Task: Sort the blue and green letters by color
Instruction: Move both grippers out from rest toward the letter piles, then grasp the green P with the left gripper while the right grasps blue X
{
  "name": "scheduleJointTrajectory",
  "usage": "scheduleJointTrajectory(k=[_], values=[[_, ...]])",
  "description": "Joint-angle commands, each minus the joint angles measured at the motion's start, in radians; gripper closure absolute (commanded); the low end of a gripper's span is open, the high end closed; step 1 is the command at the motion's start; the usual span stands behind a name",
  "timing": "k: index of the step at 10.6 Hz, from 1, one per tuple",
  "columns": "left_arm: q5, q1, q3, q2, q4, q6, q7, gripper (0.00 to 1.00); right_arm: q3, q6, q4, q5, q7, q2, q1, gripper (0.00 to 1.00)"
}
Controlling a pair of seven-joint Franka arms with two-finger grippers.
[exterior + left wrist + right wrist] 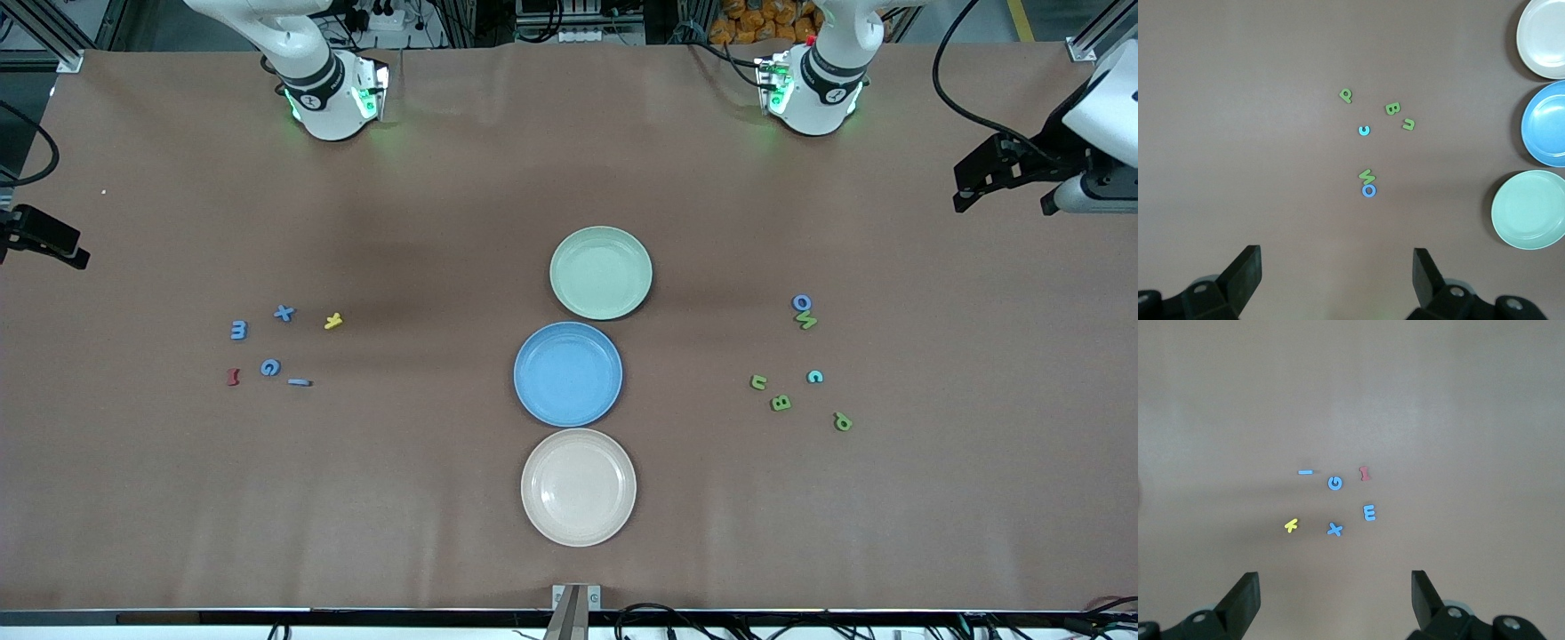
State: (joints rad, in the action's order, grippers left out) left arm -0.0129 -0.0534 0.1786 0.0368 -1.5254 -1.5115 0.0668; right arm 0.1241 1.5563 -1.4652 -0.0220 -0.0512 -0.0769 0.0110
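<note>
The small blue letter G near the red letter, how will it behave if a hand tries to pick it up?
The small chunky blue letter G lies flat on the brown table cover, so it probably won't roll or tip. It looks tiny and light, so a nudge may slide it. Its low profile likely leaves little to pinch.

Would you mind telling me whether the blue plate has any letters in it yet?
Empty: the blue plate shows only its bare blue inside, and every letter lies on the table.

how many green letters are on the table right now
4, all toward the left arm's end: the N touching the blue o, then the u, the B, and the P nearest the front camera. None looks hidden.
</note>
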Motion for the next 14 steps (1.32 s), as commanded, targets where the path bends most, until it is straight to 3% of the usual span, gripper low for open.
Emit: scheduleJointTrajectory(k=[1, 3, 5, 7, 11, 14], values=[[-0.025, 0.009, -0.007, -0.104, 0.031, 0.019, 0.048, 0.0, -0.011, 0.002, -0.012, -0.001, -0.015, 0.008, -0.016, 0.0], [-0.077, 0.01, 0.001, -0.193, 0.03, -0.025, 0.184, 0.0, -0.012, 0.04, -0.079, 0.017, -0.012, 0.017, -0.022, 0.0], [-0.081, 0.009, -0.001, -0.306, 0.028, -0.134, 0.185, 0.0, -0.011, 0.131, -0.214, 0.109, -0.006, 0.048, -0.068, 0.0], [-0.073, 0.007, -0.001, -0.385, 0.022, -0.257, 0.229, 0.0, -0.009, 0.201, -0.308, 0.109, 0.045, 0.043, -0.071, 0.0], [-0.078, 0.009, -0.005, -0.515, 0.025, -0.36, 0.394, 0.0, -0.009, 0.514, -0.61, 0.102, 0.244, 0.037, -0.069, 0.0], [-0.088, 0.001, -0.013, -0.59, 0.025, -0.461, 0.563, 0.0, -0.009, 0.672, -0.751, 0.106, 0.387, 0.01, -0.074, 0.0]])
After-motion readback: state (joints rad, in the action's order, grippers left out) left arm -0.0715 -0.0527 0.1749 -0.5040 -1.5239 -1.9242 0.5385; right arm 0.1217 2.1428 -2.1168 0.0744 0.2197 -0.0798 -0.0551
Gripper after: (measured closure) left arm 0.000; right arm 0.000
